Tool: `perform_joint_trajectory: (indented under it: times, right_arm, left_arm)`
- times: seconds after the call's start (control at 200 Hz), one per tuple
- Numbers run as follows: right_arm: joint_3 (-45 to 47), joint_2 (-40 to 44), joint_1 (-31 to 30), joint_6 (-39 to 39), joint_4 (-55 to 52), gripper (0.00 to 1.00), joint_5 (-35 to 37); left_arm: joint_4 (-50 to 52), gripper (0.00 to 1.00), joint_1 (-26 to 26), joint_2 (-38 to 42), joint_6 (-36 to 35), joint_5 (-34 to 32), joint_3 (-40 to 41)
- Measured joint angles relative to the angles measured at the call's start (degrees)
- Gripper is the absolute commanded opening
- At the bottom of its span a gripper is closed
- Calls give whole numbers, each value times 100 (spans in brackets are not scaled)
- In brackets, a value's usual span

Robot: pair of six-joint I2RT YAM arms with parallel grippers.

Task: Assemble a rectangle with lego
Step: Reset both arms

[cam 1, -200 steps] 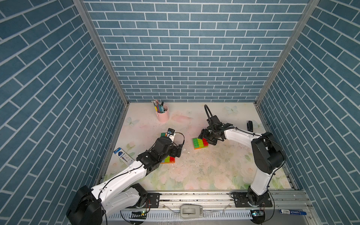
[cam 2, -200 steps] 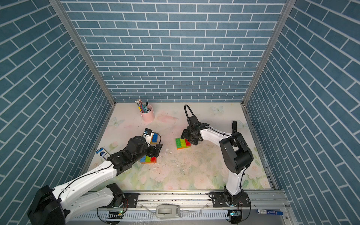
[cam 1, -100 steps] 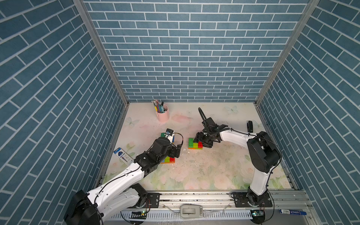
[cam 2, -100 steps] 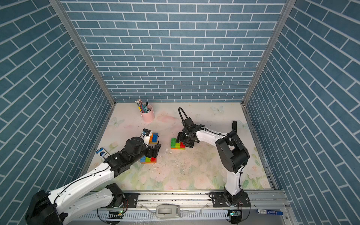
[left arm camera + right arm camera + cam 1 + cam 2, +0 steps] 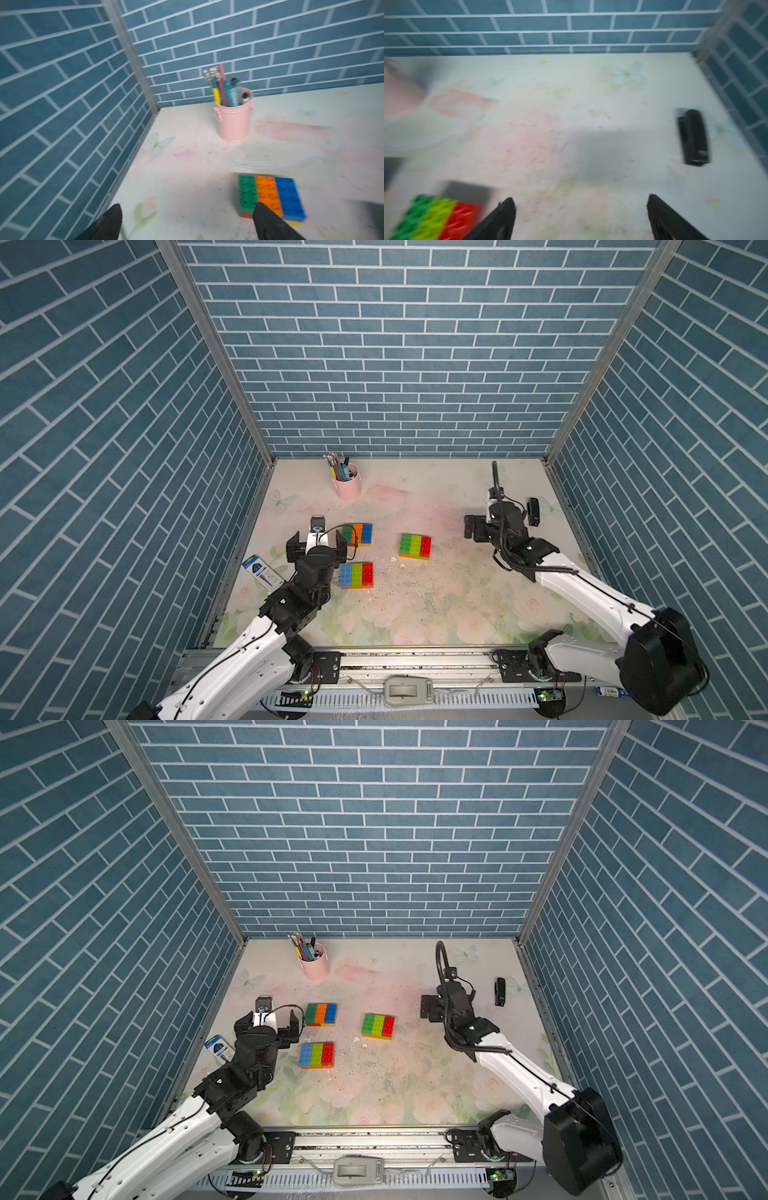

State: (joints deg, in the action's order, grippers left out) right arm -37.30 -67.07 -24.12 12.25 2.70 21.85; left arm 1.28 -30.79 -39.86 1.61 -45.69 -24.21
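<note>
**Both arms backed off; three lego blocks left lying apart.**
The right end effector (image 5: 580, 200) had withdrawn from the green-lime-red block (image 5: 415, 546) toward the right of the frame and stood wide open, holding nothing. The left end effector (image 5: 318, 541) had lifted off the blue-lime-red block (image 5: 356, 575), equally open and empty, beside the green-orange-blue block (image 5: 358, 534). Two blocks rested left of centre on the surface (image 5: 436, 605) and the green-lime-red one about at the centre, none touching. The blocks were each already assembled into a rectangle.
</note>
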Motion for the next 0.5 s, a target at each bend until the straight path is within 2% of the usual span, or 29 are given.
perform_joint_trajectory:
  times: [0.13,0.225,0.285,0.39,0.5]
  right_arm:
    - [662,-369,1025,-511,1134,96,498]
    - [916,-855,1294,-647,1788,97,516]
    - [975,-1228,1362,-728,2159,96,509]
    - [1099,-1572,1585,-988,2736,96,116]
    - [1255,-1707,2090,-1062,3397,95,-575]
  left_arm:
    - [-710,99,852,-483,-323,-11,442]
    - [-1375,99,1401,-1049,-393,520,706]
    - [-2015,99,1775,-1685,-382,1019,796]
    - [-2962,99,2129,-2782,-442,1810,841]
    - [-4085,99,2430,-3644,-540,2680,828]
